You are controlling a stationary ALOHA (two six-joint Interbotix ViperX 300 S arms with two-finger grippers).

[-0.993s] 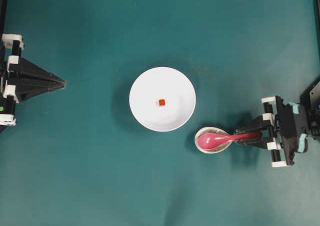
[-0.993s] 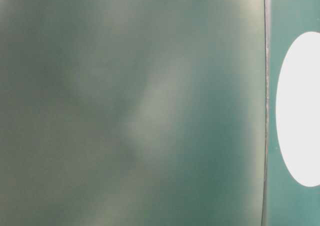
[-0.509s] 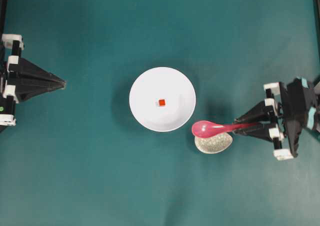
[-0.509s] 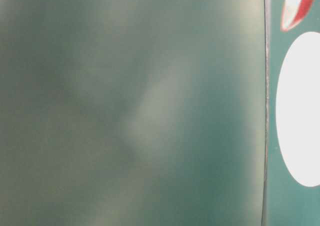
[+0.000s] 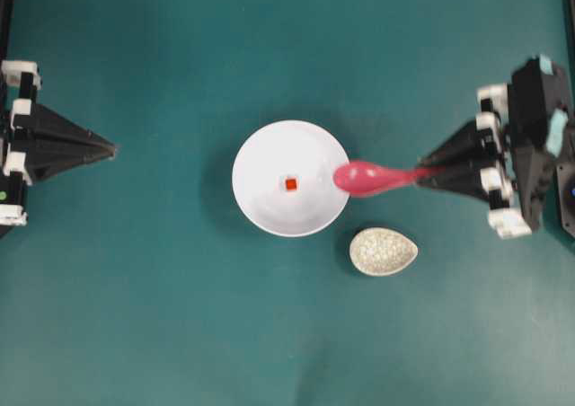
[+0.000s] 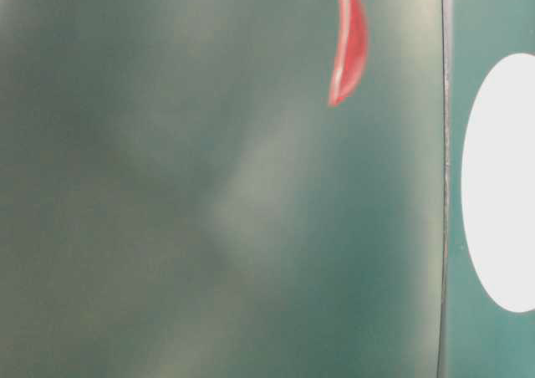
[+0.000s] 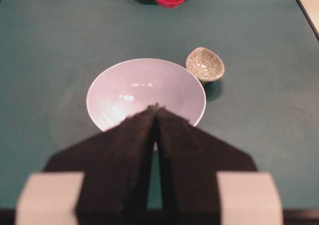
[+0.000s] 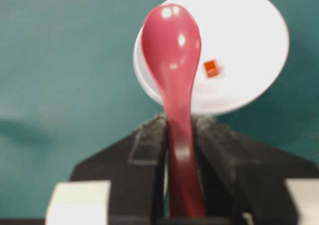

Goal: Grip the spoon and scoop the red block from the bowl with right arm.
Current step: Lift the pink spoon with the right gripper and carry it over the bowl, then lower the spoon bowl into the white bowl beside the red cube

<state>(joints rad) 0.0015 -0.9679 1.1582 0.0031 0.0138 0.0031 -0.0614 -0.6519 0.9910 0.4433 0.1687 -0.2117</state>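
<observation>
Item: spoon, pinched at its handle by my right pincer, long axis running left–right, scoop over the right rim of the bowl.

Item: red block, at the bowl's middle, just left of the scoop's tip and in line with its axis; I judge the scoop needs to go left and down.

Item: left pincer, pressed together, parked well apart at far left of the counter.

Item: speckled dish, vacant.
</observation>
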